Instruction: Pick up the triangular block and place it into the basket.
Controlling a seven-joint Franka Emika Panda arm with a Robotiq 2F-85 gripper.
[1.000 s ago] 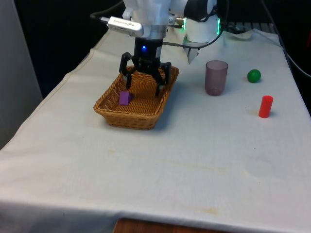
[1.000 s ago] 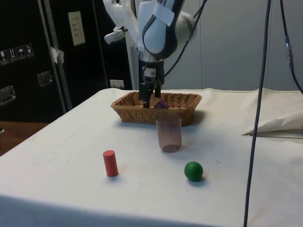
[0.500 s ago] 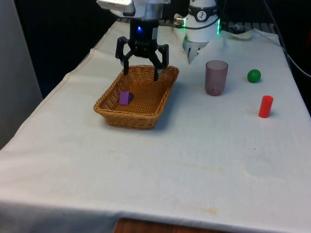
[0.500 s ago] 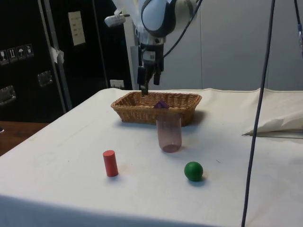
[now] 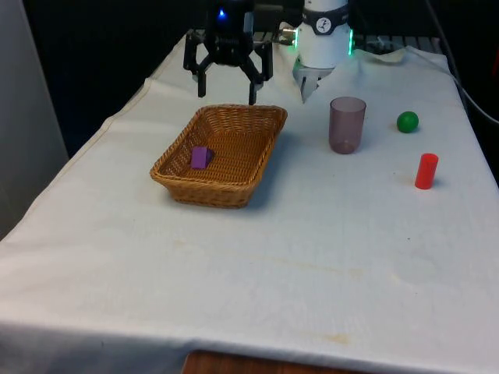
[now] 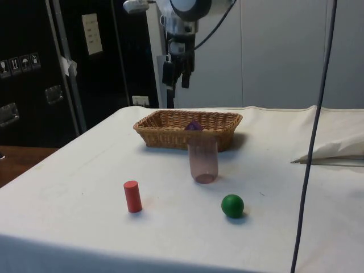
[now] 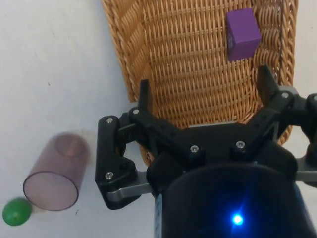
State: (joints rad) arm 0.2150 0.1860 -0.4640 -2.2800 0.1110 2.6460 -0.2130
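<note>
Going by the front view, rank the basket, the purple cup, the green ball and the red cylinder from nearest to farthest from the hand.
Measured from the hand, raised above the basket's far end:
1. Basket, directly beneath it.
2. Purple cup, towards the front view's right.
3. Green ball, further right.
4. Red cylinder, furthest right and nearer the camera.

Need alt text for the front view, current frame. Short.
A purple triangular block lies inside a wicker basket on a white-clothed table, with the black gripper open and empty above the basket's far end. To the front view's right of the basket stand a translucent purple cup, a green ball and a red cylinder.
</note>
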